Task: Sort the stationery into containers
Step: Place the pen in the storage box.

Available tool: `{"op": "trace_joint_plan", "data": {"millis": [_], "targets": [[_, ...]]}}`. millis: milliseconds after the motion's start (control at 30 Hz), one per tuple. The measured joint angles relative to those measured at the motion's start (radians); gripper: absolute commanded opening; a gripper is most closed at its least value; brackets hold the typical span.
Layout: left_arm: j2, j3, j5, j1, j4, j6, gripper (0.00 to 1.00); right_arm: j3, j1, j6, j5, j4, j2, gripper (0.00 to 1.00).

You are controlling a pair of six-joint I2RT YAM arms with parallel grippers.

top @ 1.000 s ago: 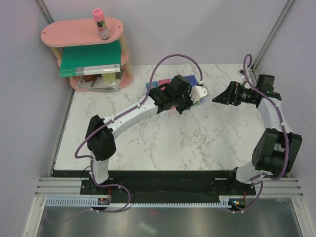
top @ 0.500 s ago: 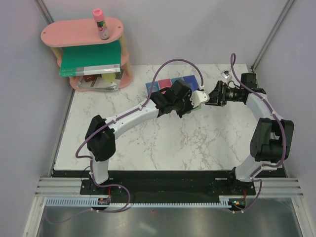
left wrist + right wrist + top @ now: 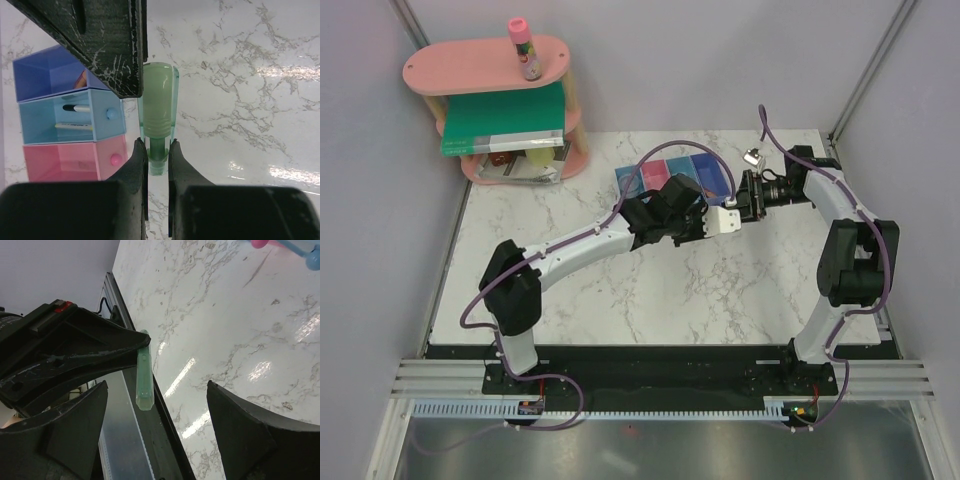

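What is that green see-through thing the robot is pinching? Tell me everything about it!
It is a slim, pale green stick of see-through plastic, with a rounded far end, a ribbed middle and a narrower neck. The left gripper pinches that neck, holding it out over the marble table, beside the little bins. The right gripper is open with a finger on either side.

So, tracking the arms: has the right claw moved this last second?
Yes. The right claw has swung left, toward the bins, nearing the green pen in the left claw.

No legible text, label, brand, number or sign in any of the views.
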Motion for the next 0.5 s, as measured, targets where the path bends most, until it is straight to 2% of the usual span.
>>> {"op": "trace_joint_plan", "data": {"millis": [500], "targets": [[-0.103,-0.071,-0.025,-0.011,0.050,0.210,0.02,0.000,0.070,-0.057,0.002,-0.076,0.000,0.84]]}}
